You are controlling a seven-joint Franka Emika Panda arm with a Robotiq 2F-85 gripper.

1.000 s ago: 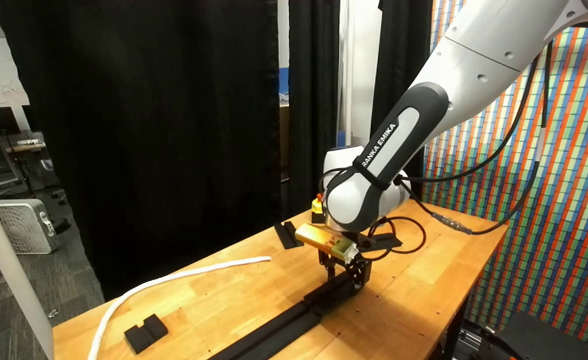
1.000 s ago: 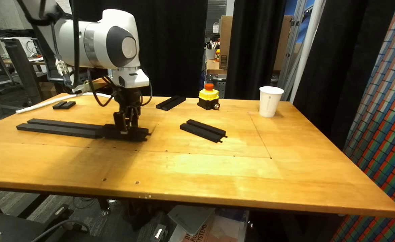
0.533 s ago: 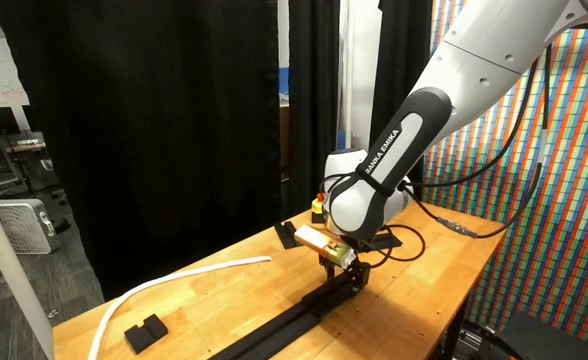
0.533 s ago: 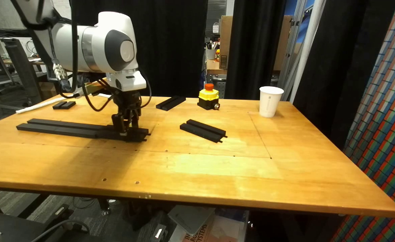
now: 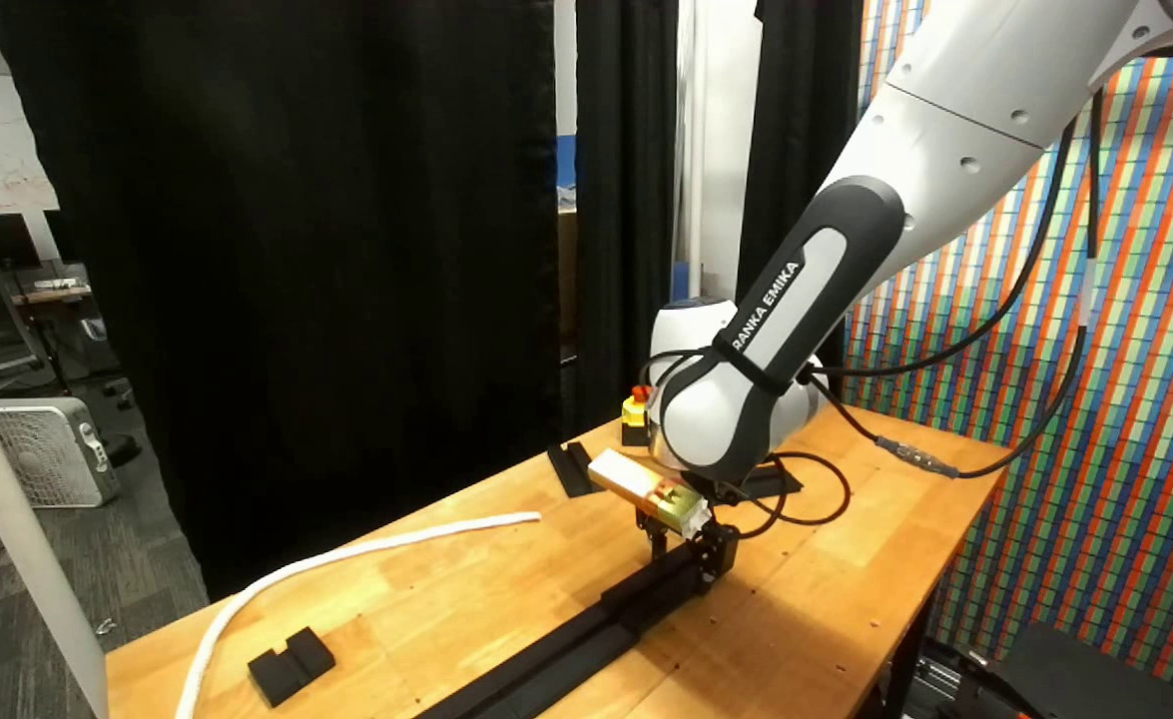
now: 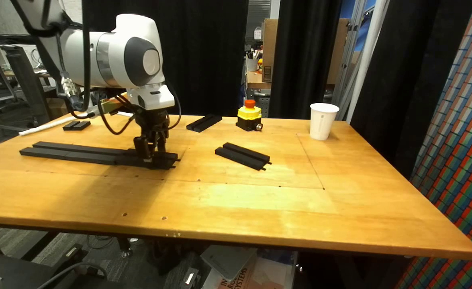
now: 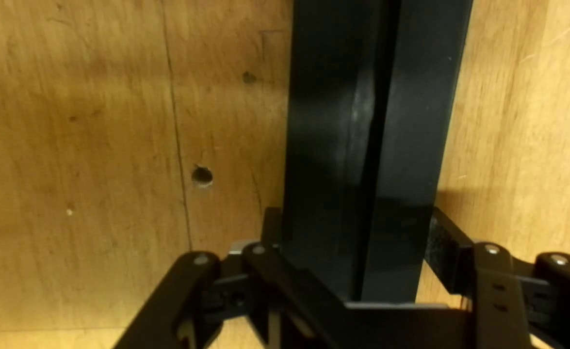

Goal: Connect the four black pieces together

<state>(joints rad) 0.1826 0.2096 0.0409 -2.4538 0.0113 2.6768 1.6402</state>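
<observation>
The wrist view shows the end effector [image 7: 355, 230] closed on both flanks of a grooved black piece [image 7: 326, 203]. In an exterior view that piece lines up with the matte black rail [image 6: 75, 156] on the wooden bench [image 6: 260, 208]; a two-pronged loose bar [image 6: 240, 158] lies apart.

Two grooved black bars [image 6: 45, 153] form a rail [image 6: 71, 156]; a third bar [image 7: 333, 194] sits nearly aligned at its end; other bars lie apart from the rail.
</observation>
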